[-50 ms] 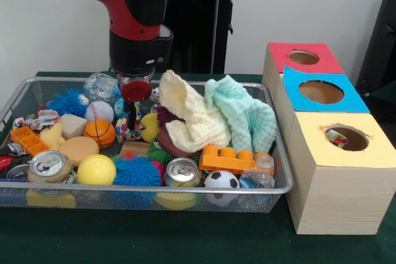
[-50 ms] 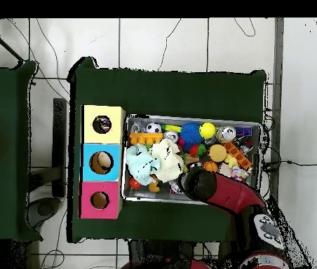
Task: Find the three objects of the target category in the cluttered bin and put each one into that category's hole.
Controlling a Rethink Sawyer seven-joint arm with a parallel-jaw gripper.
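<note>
1. A silver wire-mesh bin (image 1: 272,191) sits on the dark green surface (image 1: 185,239), heaped with clutter. Along its front edge lie two silver drink cans (image 1: 49,165), a smooth yellow ball (image 1: 96,169), a blue spiky rubber ball (image 1: 137,170), a small black-and-white football (image 1: 221,180) and a clear plastic bottle (image 1: 260,177).
2. Toward the bin's right end a cream crumpled cloth (image 1: 189,115) and a mint-green crumpled cloth (image 1: 247,115) lie touching, with an orange plastic building brick (image 1: 228,159) just in front of them.
3. At the bin's left end sit a small orange basketball (image 1: 99,133), a white baseball (image 1: 99,110), a tan round sponge (image 1: 78,149) and an orange plastic tray (image 1: 29,140).
4. Beside the bin's right edge stand three wooden boxes in a row, each with a round hole on top: a red-topped box (image 1: 303,57), a blue-topped box (image 1: 320,91) and a yellow-topped box (image 1: 346,146). Something small and multicoloured shows inside the yellow box's hole; the other two holes look dark.
5. The red and black arm (image 1: 133,10) comes down over the bin's back edge, left of the cloths; in the overhead view it covers the bin's corner nearest the robot's base.
6. The gripper (image 1: 136,91) is down among the toys, ending in black fingers below a red round part. Whether the jaws are apart or together I cannot tell.
7. Which three objects are the targets cannot be made out.
</note>
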